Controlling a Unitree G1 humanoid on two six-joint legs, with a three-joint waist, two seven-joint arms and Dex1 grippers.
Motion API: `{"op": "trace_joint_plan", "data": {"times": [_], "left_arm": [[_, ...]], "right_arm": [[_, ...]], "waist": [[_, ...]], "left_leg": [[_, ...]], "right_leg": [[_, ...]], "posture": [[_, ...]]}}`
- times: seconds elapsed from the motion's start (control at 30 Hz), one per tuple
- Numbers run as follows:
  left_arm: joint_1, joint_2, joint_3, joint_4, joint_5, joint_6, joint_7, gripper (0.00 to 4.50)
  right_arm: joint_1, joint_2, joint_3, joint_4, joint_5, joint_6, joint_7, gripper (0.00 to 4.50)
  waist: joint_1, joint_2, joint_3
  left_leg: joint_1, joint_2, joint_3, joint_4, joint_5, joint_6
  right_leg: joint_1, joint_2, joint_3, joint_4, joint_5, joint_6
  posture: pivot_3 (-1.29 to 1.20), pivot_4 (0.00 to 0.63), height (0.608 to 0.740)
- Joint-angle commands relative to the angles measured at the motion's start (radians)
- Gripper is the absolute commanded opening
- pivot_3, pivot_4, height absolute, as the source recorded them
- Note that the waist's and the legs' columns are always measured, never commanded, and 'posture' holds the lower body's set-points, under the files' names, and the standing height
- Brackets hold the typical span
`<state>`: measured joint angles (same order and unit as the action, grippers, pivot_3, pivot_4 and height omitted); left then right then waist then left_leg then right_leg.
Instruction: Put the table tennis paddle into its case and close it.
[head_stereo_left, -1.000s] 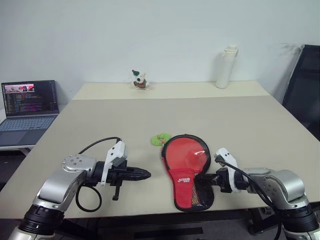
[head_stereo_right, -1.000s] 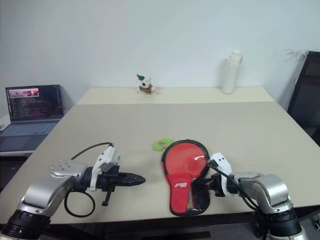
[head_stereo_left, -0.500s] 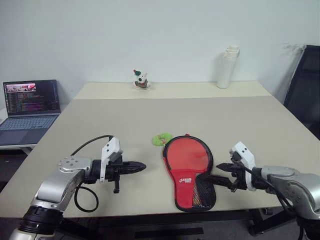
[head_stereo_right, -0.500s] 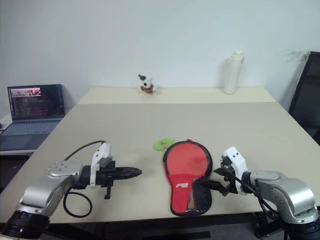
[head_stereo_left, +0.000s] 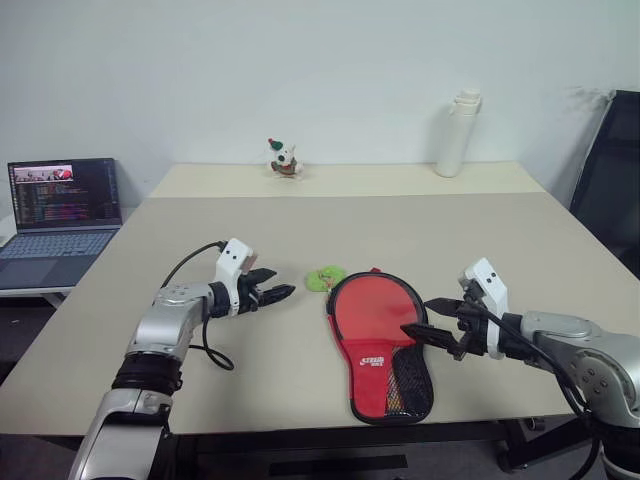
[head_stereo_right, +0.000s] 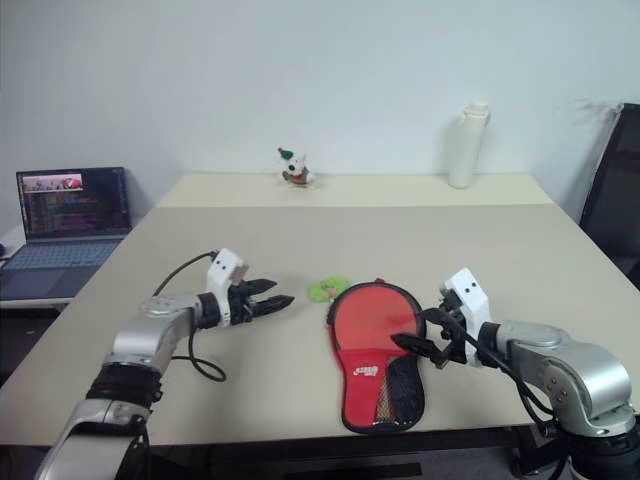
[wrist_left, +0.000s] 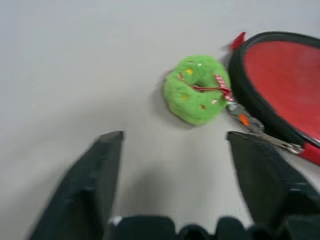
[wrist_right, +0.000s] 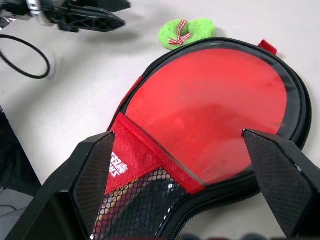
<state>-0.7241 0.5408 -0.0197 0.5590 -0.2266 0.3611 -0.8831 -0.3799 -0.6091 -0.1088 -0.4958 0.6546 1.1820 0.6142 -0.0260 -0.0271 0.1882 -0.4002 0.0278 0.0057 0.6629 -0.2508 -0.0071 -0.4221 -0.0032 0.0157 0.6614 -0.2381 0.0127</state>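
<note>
left eye view: we are reaching the spread left gripper (head_stereo_left: 283, 293) toward the case (head_stereo_left: 381, 340) zipper pull at center; right gripper (head_stereo_left: 418, 319) released, hovering lower right.

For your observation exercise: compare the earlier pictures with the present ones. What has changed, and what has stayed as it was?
The left gripper has reached forward toward the green plush ring and opened. The right gripper has let go of the case, lifted and opened above it. The case, ring, bottle, figurine and laptop lie unchanged.
</note>
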Motion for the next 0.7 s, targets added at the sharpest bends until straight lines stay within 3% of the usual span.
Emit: {"op": "trace_joint_plan", "data": {"times": [0.03, 0.4, 0.7], "left_arm": [[-0.104, -0.046, -0.01, 0.128, 0.046, -0.058, 0.042, 4.47], [-0.37, -0.17, -0.023, 0.592, 0.153, -0.218, 0.063, 4.47], [-0.416, -0.197, -0.005, 0.694, 0.195, -0.28, 0.076, 4.47]], "right_arm": [[-0.029, 0.006, 0.013, -0.013, 0.01, -0.031, -0.008, 4.5], [-0.04, 0.025, 0.044, -0.017, 0.01, -0.056, -0.03, 4.5], [-0.081, 0.094, 0.111, -0.026, -0.049, -0.189, -0.067, 4.5]], "waist": [[0.0, 0.0, 0.0], [-0.001, -0.001, 0.0], [-0.004, -0.001, 0.0]], "left_leg": [[0.0, 0.0, 0.0, 0.0, 0.0, 0.0], [-0.001, -0.002, 0.003, 0.0, 0.0, 0.0], [0.0, -0.002, 0.003, 0.0, 0.0, 0.0]], "right_leg": [[0.0, 0.0, 0.0, 0.0, 0.0, 0.0], [0.0, 0.001, -0.001, 0.0, 0.0, 0.0], [-0.001, 0.001, -0.001, 0.001, 0.0, 0.0]], "posture": [[0.0, 0.15, 0.74], [0.0, 0.15, 0.74], [0.0, 0.15, 0.74]]}}
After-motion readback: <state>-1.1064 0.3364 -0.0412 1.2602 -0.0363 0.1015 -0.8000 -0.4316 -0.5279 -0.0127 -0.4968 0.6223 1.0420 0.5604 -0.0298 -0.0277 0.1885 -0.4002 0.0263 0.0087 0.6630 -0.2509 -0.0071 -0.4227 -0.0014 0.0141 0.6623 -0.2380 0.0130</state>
